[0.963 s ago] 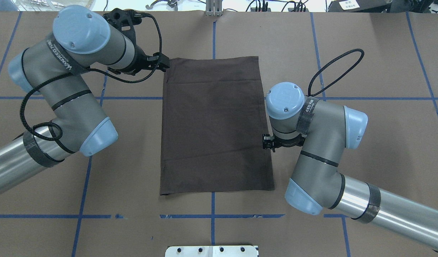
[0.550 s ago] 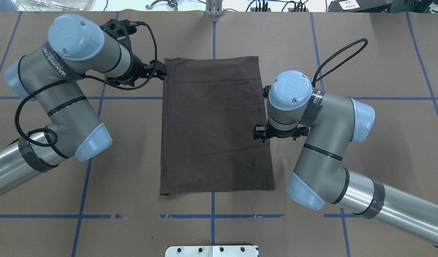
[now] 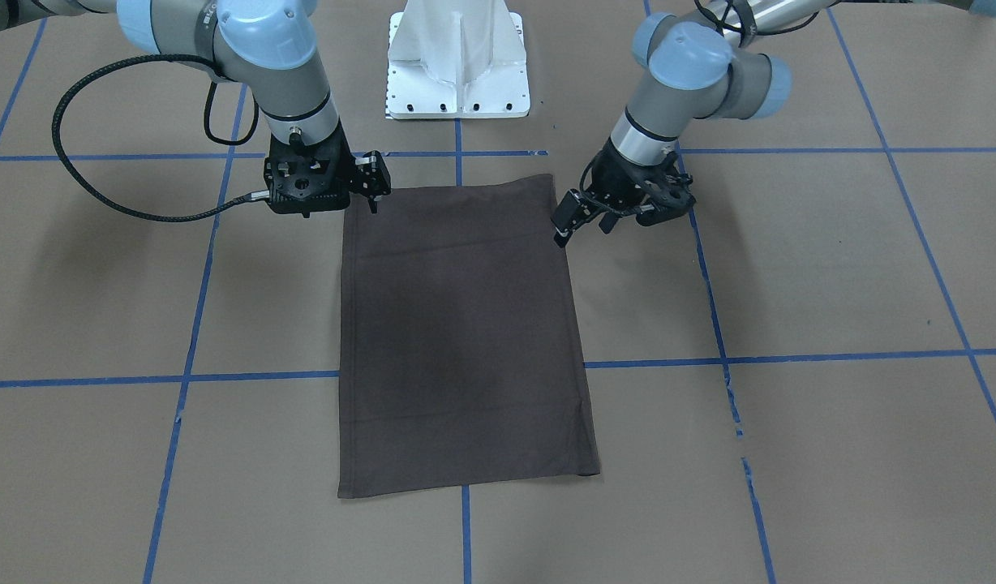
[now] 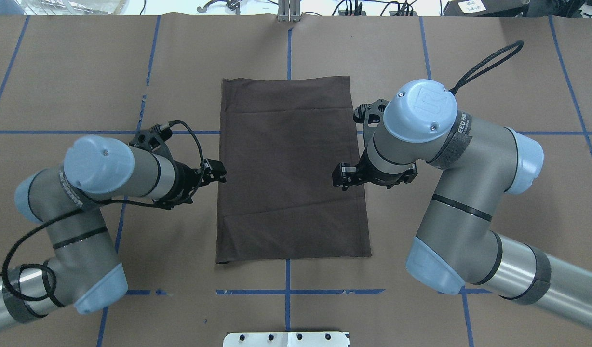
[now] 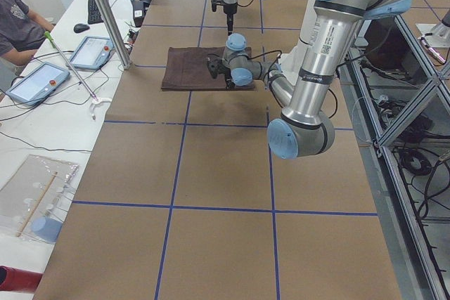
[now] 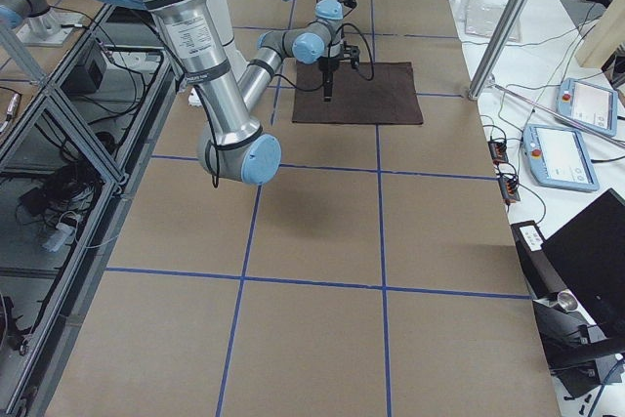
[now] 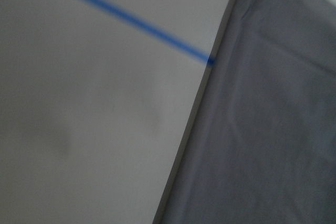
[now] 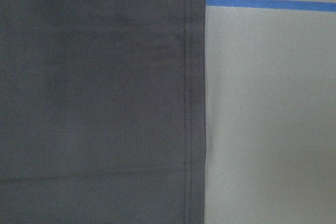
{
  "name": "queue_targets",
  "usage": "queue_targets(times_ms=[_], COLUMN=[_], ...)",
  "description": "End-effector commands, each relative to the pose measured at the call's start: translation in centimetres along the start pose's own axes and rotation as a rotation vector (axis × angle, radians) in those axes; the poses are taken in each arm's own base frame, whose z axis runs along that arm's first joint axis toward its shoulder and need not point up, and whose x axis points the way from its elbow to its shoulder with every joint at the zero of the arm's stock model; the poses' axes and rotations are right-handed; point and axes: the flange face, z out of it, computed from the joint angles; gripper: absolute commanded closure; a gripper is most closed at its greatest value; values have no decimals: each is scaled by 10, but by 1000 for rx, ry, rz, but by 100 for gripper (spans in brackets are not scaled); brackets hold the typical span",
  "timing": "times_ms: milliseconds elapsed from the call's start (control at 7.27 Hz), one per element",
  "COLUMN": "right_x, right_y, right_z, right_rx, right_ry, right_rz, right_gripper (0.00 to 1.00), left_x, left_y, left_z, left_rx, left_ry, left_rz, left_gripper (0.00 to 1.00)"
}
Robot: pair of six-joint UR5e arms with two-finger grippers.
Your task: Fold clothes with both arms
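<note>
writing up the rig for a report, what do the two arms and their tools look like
Both the left arm and right arm are silver-grey tubes with light-blue joint caps, thin black rings and dark lettered straps. The left tool and right tool are black, two-fingered, each fed by a looping black braided cable.

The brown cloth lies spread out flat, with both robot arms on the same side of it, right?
No: the cloth lies spread out flat, but the overhead view shows the left gripper at one long edge and the right gripper at the opposite one.
</note>
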Motion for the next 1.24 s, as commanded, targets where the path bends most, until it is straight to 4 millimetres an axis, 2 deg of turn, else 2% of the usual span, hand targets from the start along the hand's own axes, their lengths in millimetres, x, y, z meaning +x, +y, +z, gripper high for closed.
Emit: queue_targets(times_ms=[0,275,413,688,1101], right_x=[-1,3,5,7,7], right_y=[0,-6,-8,-10,-8], right_z=[-13,-19,-20,-23,-30], right_rx=[9,4,6,0,-1], right_ry=[-24,-34,-35,-41,-55], right_rz=[5,15,18,24,21], right_gripper=[0,0,0,0,0], left_x=[-14,-13,-16,-15,-19], left_y=[73,97,107,108,106], left_z=[24,12,15,18,25], left_rx=[-5,-24,-35,-34,-27], left_ry=[-71,-101,-112,-117,-130], left_rz=[-84,-82,-99,-98,-101], left_gripper=[0,2,7,12,13])
